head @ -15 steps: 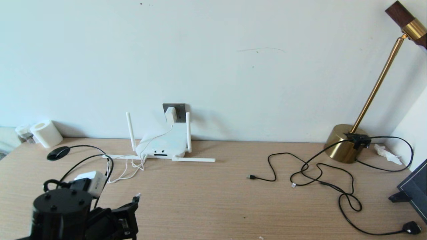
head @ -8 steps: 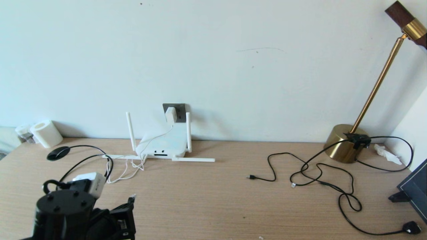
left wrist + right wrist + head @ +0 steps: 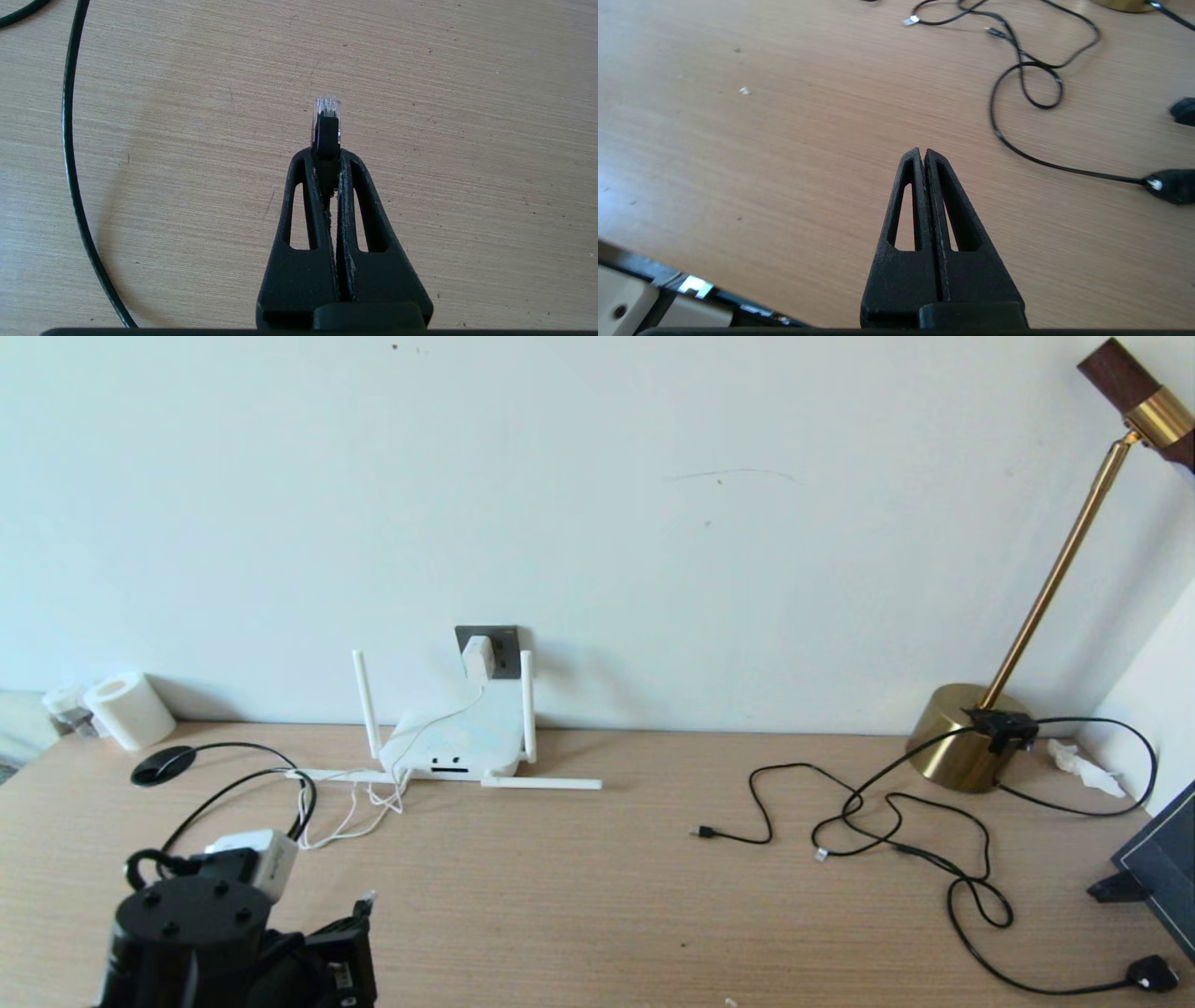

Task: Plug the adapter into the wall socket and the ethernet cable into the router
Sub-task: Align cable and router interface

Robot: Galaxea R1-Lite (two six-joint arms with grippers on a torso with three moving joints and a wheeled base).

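The white adapter (image 3: pixel 478 658) sits in the dark grey wall socket (image 3: pixel 507 649), and its thin white cord drops to the desk. Below it the white router (image 3: pixel 457 739) lies by the wall, two antennas up and two flat on the desk. My left gripper (image 3: pixel 327 156) is at the desk's front left (image 3: pixel 362 913), shut on the ethernet cable's clear-tipped connector (image 3: pixel 326 112), which sticks out past the fingertips. The black cable (image 3: pixel 233 782) loops back toward the router's left. My right gripper (image 3: pixel 923 154) is shut on nothing over bare desk and is out of the head view.
A brass lamp (image 3: pixel 962 742) stands at the back right, with thin black cables (image 3: pixel 887 821) and a black mains plug (image 3: pixel 1153 973) strewn in front of it. A paper roll (image 3: pixel 129 709) and a black disc (image 3: pixel 163 765) sit at the back left. A dark frame (image 3: pixel 1158 868) leans at the right edge.
My left gripper has drawn back toward the desk's front edge and slightly left, carrying the connector with it. My right gripper has shifted slightly; nothing else has moved.
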